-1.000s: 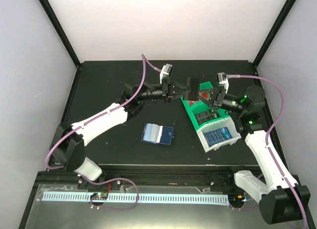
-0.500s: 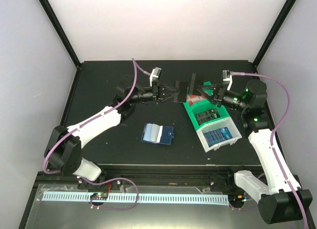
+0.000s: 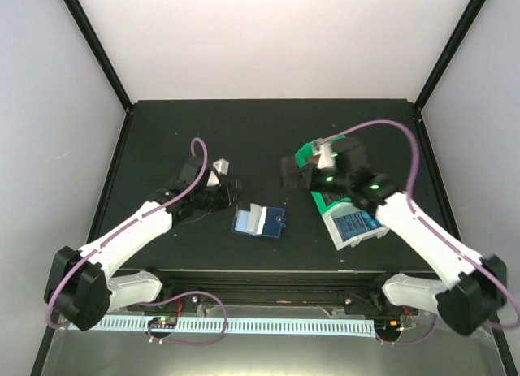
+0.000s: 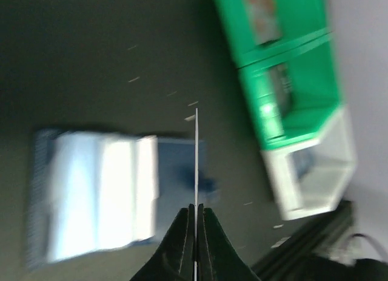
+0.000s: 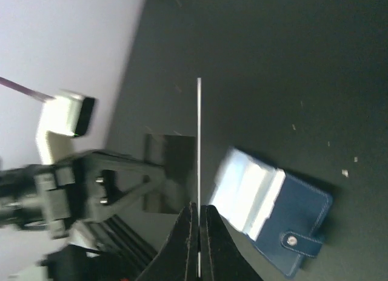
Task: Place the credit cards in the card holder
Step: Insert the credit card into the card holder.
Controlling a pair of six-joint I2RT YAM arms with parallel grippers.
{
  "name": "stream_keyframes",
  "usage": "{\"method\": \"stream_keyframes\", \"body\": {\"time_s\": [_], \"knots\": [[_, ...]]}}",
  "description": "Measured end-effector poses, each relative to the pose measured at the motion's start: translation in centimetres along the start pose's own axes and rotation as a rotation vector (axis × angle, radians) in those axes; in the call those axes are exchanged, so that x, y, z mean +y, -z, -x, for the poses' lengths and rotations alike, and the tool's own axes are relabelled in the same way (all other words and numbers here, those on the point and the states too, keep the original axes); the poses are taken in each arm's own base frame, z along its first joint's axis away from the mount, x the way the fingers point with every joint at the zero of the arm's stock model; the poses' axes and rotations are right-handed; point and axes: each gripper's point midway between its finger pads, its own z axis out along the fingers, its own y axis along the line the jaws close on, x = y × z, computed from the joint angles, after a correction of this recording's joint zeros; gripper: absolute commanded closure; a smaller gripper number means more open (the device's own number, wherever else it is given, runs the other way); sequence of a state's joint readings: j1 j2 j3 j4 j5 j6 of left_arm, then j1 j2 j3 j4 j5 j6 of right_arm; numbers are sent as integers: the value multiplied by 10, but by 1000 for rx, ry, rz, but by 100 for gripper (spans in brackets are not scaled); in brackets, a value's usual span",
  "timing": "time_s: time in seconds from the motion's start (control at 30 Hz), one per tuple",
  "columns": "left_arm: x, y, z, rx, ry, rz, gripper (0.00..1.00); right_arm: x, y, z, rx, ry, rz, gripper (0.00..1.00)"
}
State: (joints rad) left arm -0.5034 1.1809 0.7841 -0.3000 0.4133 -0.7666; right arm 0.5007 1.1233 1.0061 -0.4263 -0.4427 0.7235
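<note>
Navy card holder (image 3: 258,221) lies open at lower centre of the top view, so, with the left gripper (image 4: 195,217) clamped on one credit card (image 4: 196,153) and the right gripper (image 5: 199,211) pinching a second credit card (image 5: 199,141), feed one edge squarely into a pale pocket (image 3: 250,219).

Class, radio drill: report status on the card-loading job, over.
Left end effector shut on one credit card, edge-on. Right end effector shut on second credit card. Card holder lies open near both. No obstruction seen, over.
</note>
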Motion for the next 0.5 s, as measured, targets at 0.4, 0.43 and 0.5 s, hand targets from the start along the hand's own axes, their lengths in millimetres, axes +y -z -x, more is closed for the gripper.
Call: {"method": "stream_keyframes", "body": {"time_s": [0.4,0.43,0.5], "knots": [[105,5,-52,81,31,357,98,-20,-150,-144,337,45,-356,99],[109,6,-53,79,38,367,98,-17,-157,-146,335,47,-366,99],[114,8,-54,74,44,375,98,-11,-172,-148,324,47,-384,99]]}}
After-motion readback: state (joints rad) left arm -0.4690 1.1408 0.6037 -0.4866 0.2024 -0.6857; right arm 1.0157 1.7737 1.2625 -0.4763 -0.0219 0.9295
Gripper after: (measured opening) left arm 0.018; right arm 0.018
